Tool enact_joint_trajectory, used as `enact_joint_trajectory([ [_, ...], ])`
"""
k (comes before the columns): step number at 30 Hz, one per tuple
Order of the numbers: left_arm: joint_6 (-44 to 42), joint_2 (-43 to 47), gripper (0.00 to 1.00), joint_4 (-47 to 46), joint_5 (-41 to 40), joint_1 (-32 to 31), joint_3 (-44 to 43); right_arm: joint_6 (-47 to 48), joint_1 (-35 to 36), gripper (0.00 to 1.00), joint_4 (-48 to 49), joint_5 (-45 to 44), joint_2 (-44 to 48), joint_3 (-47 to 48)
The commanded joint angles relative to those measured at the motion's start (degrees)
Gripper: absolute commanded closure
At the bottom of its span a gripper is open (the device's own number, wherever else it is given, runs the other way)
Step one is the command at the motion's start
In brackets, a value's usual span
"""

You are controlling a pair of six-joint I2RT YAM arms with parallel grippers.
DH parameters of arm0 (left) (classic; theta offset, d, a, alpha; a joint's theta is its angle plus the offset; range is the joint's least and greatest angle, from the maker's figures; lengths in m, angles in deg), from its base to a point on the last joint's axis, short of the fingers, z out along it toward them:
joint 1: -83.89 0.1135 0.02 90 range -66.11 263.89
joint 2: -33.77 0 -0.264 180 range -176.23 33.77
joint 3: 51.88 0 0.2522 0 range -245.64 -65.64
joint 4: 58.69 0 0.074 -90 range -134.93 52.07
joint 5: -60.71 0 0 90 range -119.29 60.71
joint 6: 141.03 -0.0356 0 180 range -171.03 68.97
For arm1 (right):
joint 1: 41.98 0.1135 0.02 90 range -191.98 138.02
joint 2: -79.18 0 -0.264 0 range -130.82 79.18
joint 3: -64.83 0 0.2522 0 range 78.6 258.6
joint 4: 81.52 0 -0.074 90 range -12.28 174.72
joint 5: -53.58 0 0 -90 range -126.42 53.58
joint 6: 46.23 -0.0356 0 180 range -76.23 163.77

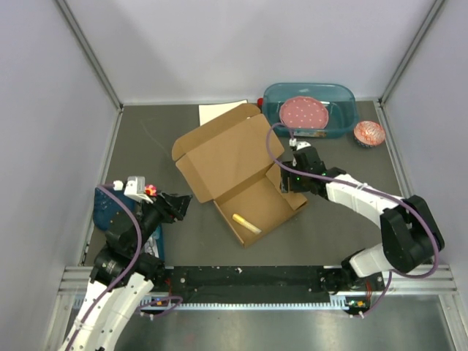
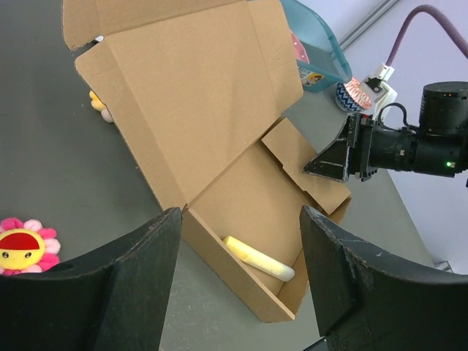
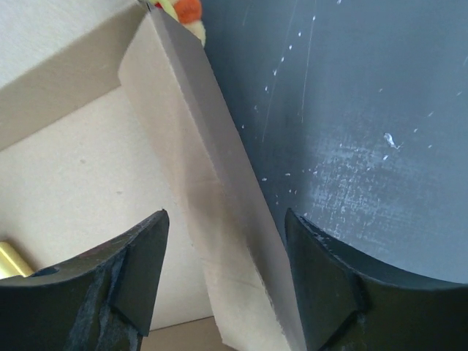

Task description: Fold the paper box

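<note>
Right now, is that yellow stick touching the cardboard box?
Touching. The left wrist view shows the yellow stick lying flat on the floor of the paper box, beside its near wall. The top view agrees.

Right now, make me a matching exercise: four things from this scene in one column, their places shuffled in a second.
Things:
1. yellow stick
2. pink plate
3. white sheet
4. right gripper

Places:
a. in the teal tub
b. astride the paper box side wall
c. lying in the box's tray
d. on the table beyond the box's open lid

Pairs: 1-c, 2-a, 3-d, 4-b
</note>
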Motion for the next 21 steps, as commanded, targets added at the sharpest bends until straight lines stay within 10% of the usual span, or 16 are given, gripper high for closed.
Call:
enact_joint_trajectory([
  [1, 0.3, -0.2, 0.29, -1.6, 0.6, -0.1, 0.9, 2.1, 0.6, 0.37, 2.5, 0.5, -2.6, 0.0],
  [21, 0.9, -0.6, 0.29, -2.7, 1.6, -0.1, 2.7, -13.2, 13.4, 1.00, -1.4, -13.0, -2.6, -7.8],
])
